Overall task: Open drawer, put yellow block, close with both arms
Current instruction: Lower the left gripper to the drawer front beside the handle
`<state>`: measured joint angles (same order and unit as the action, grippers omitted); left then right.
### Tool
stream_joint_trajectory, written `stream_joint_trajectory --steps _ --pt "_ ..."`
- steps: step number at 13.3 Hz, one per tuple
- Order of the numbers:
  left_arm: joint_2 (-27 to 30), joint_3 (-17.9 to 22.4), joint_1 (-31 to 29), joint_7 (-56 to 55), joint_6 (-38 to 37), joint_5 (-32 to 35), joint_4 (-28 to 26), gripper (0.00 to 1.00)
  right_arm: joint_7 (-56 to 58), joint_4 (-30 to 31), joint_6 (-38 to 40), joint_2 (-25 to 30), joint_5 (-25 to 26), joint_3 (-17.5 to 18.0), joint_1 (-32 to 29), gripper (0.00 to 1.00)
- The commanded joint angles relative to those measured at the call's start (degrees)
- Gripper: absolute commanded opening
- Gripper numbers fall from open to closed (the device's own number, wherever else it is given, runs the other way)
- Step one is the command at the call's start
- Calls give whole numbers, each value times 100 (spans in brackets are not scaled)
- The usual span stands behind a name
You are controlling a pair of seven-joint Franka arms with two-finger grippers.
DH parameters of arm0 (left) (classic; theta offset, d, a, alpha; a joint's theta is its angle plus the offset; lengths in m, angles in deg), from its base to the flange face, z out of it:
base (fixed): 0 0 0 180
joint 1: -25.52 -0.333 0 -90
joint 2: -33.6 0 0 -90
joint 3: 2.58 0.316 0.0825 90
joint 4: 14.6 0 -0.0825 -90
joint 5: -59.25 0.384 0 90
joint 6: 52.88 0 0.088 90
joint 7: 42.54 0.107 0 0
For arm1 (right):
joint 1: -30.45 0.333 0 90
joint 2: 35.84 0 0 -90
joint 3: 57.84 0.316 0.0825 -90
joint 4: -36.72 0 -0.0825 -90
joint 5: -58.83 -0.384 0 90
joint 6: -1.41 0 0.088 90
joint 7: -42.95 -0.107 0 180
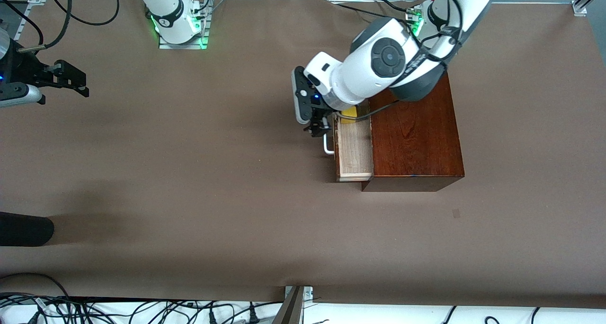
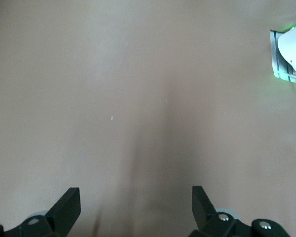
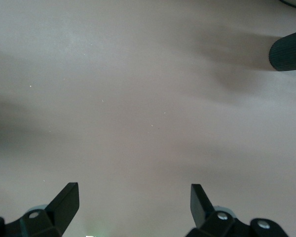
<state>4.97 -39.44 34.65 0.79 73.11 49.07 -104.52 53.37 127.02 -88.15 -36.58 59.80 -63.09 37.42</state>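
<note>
Front view: pale-wood drawer (image 1: 354, 146) with white bar handle (image 1: 327, 144) pulled out of the glossy mahogany box (image 1: 413, 134); small yellow block (image 1: 349, 114) lying in the tray's end farther from the camera, partly hidden by the white left arm (image 1: 378, 68). Left gripper (image 1: 318, 127) just beside the handle. Right gripper (image 1: 75, 85) waiting over bare brown table (image 1: 189, 196), well apart.

Left wrist view: black fingers (image 2: 66, 207) spread wide, nothing between.

Right wrist view: fingers (image 3: 66, 202) likewise spread, empty.

Best to press squarely on the drawer front, pushing straight so the tray slides without skewing.
</note>
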Motion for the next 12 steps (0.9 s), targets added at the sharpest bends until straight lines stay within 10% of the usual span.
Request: stream_joint_trajectory --steps 1,12 --pt "-371 -5 133 307 485 77 150 100 -163 -82 27 -13 61 -2 41 100" --pt "-961 65 546 220 1023 878 115 100 -163 -109 -202 -110 -18 -2 50 100"
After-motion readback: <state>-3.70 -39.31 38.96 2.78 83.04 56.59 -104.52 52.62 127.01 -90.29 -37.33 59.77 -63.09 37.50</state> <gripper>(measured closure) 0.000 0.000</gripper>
